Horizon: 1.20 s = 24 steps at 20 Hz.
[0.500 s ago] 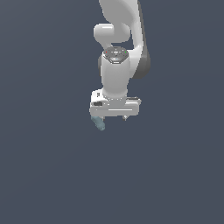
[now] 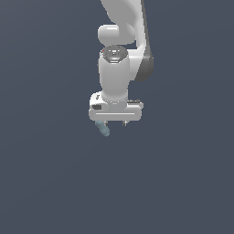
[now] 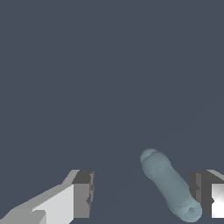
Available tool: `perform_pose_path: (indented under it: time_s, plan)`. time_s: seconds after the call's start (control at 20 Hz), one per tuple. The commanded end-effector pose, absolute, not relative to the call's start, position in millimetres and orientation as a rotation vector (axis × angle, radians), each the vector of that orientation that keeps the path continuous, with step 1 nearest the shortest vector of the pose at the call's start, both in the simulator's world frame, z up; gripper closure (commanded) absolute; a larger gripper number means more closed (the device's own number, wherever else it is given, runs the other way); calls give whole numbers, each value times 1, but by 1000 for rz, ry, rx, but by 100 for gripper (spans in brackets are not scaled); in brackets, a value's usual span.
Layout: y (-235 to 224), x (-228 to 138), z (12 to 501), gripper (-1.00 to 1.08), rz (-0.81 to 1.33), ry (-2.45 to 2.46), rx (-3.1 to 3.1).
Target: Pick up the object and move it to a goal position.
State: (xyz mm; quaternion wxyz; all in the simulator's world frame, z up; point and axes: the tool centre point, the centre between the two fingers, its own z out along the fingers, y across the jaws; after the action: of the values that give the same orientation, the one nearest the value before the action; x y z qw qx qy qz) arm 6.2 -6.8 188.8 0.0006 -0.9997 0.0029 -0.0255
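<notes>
Mid-approach, gripper (image 3: 142,194) spread wide and holding nothing, the object (image 3: 170,187) lying between the fingers but hard by one, toward the exterior view's left under the hand; next, probably centring, lowering and closing.

The place was a bare simulated scene and not a real room: no home, kitchen or lab fittings showed anywhere. A flat, even slate-blue ground (image 2: 50,183) filled every corner of the exterior view and the whole upper part of the wrist view, without seams, walls or furniture. The white arm (image 2: 116,68) coming down from the top centre of the exterior view had smooth, textureless shading and clean rendered edges, and that marked the setting as a physics simulator's render.
</notes>
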Motion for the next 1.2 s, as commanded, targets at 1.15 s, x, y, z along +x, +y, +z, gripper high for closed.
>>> perform_pose_path:
  time_s: [1.15]
  plan:
    - [-32, -9, 164, -60, -129, -183, -2973]
